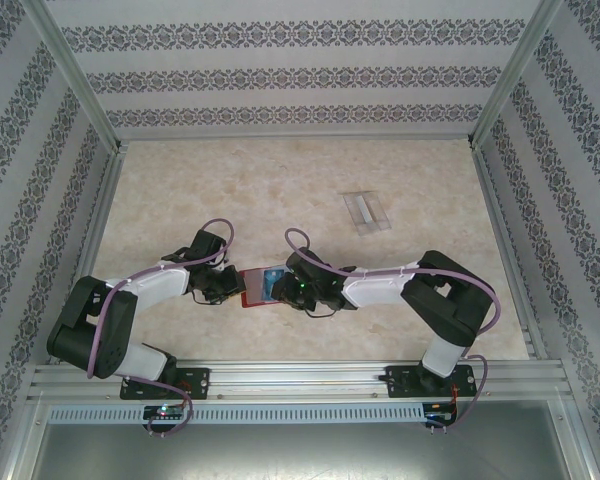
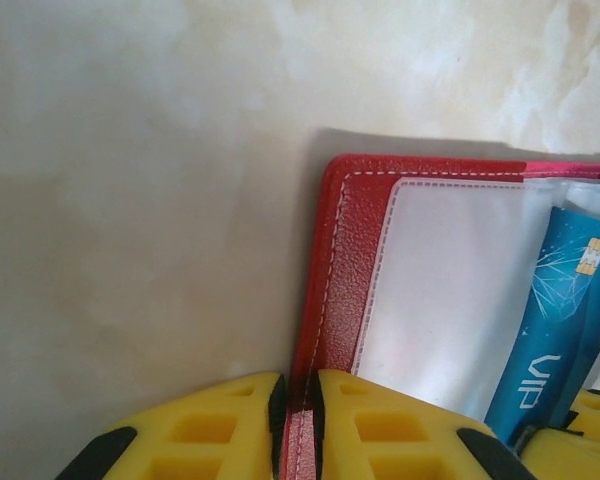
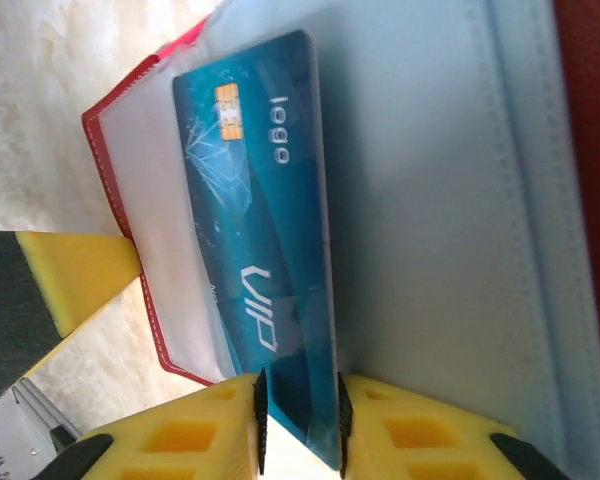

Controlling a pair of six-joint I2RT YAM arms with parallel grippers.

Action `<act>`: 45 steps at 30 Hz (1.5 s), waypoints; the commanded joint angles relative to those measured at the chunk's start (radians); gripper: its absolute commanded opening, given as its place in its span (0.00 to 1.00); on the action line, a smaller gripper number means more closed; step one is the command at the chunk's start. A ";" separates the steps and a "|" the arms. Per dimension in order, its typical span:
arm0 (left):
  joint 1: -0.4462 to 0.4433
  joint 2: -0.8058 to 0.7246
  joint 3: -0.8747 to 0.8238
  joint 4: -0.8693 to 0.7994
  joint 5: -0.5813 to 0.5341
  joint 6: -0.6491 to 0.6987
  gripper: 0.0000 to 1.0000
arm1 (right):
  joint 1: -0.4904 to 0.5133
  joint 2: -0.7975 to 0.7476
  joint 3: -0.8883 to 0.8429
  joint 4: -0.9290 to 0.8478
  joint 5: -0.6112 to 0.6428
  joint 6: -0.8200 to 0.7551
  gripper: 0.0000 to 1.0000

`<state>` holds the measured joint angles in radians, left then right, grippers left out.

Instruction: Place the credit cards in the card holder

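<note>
Tabletop (image 1: 280, 180): beige, marbled, lying under and ahead of the left claw (image 1: 230, 284) and right claw (image 1: 284, 288). Wallpapered walls (image 1: 280, 75): grey floral bands on white, well beyond the claws and out to either side. Slanted metal post (image 1: 75, 80) far off, left of the left claw. Behind the claws, a silver rail (image 1: 300, 378); behind that, a slotted strip (image 1: 300, 412).

Card (image 3: 255, 250) partly in holder (image 2: 340, 260) (spares (image 1: 365, 212) beyond)

The table (image 1: 280, 180) is viewed from above and behind, while the wallet (image 2: 340, 250) is framed closely by both wrist cameras.
</note>
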<state>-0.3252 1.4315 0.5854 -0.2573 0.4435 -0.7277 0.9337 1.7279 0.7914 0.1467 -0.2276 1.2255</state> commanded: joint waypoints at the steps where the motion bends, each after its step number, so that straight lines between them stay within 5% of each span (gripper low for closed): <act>1: -0.018 0.036 -0.031 0.036 0.018 -0.009 0.20 | 0.002 -0.023 0.034 -0.153 0.033 -0.060 0.31; 17: -0.017 0.041 -0.017 0.023 0.014 0.003 0.21 | 0.002 -0.008 0.215 -0.442 0.151 -0.270 0.36; 30: -0.017 0.045 -0.018 0.024 0.014 0.010 0.21 | -0.004 0.096 0.294 -0.460 0.164 -0.328 0.40; 45: -0.017 0.052 -0.015 0.031 0.021 0.017 0.21 | -0.004 0.149 0.354 -0.464 0.126 -0.382 0.20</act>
<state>-0.3252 1.4322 0.5865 -0.2573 0.4438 -0.7269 0.9318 1.8542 1.1172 -0.2935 -0.0948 0.8692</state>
